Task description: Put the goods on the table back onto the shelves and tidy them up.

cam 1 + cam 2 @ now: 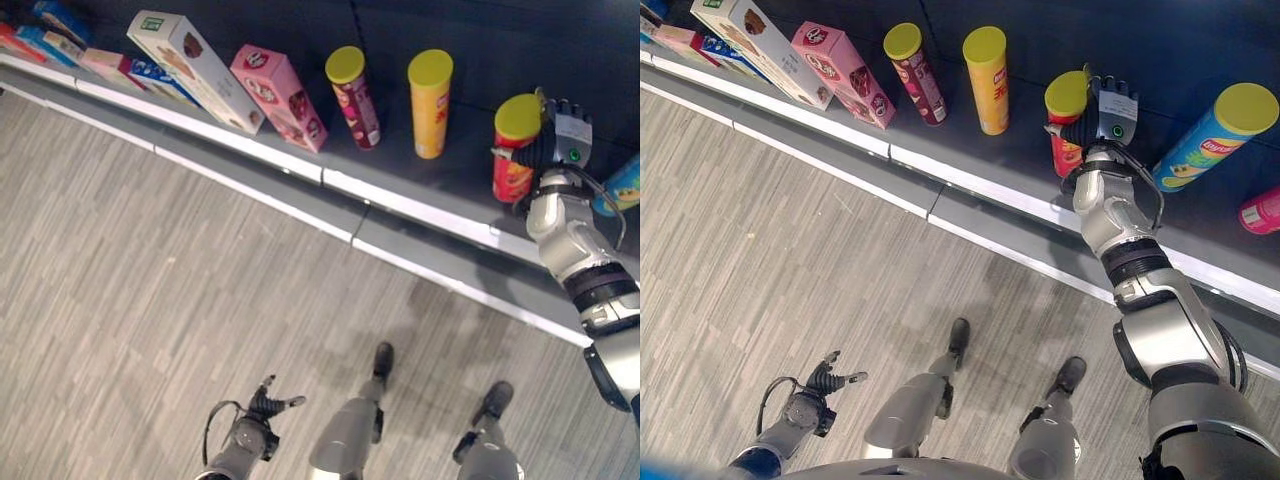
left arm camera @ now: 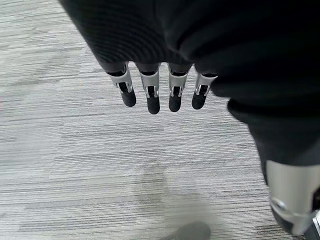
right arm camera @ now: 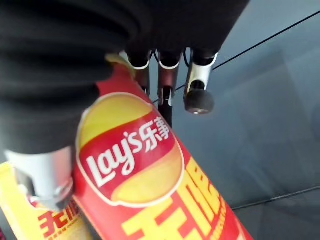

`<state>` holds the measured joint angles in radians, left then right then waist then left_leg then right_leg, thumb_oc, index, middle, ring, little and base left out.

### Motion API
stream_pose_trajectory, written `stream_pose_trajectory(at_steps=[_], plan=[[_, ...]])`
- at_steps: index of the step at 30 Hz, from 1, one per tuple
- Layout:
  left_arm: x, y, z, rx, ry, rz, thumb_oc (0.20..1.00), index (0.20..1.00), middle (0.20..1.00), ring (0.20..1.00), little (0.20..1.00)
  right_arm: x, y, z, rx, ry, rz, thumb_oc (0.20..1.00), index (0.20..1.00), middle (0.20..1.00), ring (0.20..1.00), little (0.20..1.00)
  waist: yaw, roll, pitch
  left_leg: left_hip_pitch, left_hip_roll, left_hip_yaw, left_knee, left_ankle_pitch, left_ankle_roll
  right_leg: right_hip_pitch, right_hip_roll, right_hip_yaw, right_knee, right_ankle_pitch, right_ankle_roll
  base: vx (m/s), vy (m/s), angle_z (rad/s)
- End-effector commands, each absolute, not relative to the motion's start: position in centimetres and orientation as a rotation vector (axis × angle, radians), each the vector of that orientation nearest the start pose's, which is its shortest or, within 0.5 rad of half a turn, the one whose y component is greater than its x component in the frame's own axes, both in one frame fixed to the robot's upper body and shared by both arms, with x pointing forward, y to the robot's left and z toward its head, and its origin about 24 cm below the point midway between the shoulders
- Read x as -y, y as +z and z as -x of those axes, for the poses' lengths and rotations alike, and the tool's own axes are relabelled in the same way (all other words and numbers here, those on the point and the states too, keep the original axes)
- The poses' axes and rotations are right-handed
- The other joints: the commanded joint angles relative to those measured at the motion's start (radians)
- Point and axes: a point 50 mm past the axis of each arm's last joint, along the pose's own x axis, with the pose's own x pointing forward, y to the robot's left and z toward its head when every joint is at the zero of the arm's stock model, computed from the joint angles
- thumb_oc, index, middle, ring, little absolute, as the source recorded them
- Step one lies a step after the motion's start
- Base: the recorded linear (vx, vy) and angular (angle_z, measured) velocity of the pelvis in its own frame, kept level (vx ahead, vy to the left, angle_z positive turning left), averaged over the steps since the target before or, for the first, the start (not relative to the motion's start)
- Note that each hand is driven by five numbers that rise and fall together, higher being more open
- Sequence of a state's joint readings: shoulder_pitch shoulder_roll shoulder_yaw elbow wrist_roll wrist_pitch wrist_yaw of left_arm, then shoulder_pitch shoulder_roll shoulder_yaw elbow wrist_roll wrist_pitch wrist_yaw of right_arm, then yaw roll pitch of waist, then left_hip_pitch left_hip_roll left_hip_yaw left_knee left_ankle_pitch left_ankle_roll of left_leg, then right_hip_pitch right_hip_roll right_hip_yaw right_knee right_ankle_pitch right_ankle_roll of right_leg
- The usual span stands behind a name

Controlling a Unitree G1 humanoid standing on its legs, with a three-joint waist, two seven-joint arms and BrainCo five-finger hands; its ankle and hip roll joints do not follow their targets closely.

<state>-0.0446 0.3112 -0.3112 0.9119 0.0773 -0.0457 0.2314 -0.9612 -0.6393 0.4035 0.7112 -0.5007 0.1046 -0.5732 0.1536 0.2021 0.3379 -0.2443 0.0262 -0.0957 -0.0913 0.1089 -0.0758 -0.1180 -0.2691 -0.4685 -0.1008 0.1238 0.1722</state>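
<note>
A red chip can (image 1: 512, 170) with a yellow lid stands upright on the dark shelf (image 1: 400, 170), between the yellow can and the blue can. My right hand (image 1: 562, 130) is on the can's right side, with its thumb and fingers (image 3: 197, 97) wrapped round the red chip can (image 3: 145, 175). From the right eye, the right hand (image 1: 1112, 112) is pressed against the same can (image 1: 1066, 135). My left hand (image 1: 262, 408) hangs low over the floor, far from the shelf. Its fingers (image 2: 150, 95) are straight and hold nothing.
Along the shelf stand a yellow can (image 1: 430, 105), a dark red can (image 1: 353, 98), a pink box (image 1: 278, 98) and a white box (image 1: 195, 70). A blue can (image 1: 1215, 135) leans right of my hand, with a pink pack (image 1: 1260, 212) beyond. A white shelf edge (image 1: 400, 208) borders the grey floor.
</note>
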Motion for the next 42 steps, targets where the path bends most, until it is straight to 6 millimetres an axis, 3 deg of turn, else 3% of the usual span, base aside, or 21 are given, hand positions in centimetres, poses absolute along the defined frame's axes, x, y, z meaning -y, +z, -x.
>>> stream_pose_trajectory(at_steps=[1,20,42], plan=[[-23.5,-11.7,-17.6,-0.783,0.021,-0.645,1.0,1.0,1.0,1.0,1.0,21.6,27.2,-38.8,0.637,-0.63,1.257,0.2,0.2,0.2,0.2,0.2,0.026,-0.011,-0.02,0.003,0.042,0.092,0.004,-0.054,-0.057,-0.001,-0.081,0.066,0.08,-0.098,0.051,0.0,0.0,0.0],[-23.3,-11.6,-18.0,-0.772,0.013,-0.647,1.0,1.0,1.0,1.0,1.0,22.1,29.1,-39.3,0.619,-0.662,1.262,0.2,0.2,0.2,0.2,0.2,0.052,0.014,-0.019,-0.022,0.022,0.07,0.004,-0.049,-0.052,-0.014,-0.098,0.061,0.097,-0.101,0.056,0.02,0.002,0.01],[-23.4,-11.5,-18.2,-0.768,0.027,-0.646,1.0,1.0,1.0,1.0,1.0,22.1,27.5,-39.6,0.57,-0.64,1.29,0.2,0.2,0.2,0.2,0.2,0.034,0.006,-0.009,-0.012,0.028,0.082,0.004,-0.052,-0.053,-0.021,-0.091,0.084,0.104,-0.106,0.052,0.0,-0.002,0.01]])
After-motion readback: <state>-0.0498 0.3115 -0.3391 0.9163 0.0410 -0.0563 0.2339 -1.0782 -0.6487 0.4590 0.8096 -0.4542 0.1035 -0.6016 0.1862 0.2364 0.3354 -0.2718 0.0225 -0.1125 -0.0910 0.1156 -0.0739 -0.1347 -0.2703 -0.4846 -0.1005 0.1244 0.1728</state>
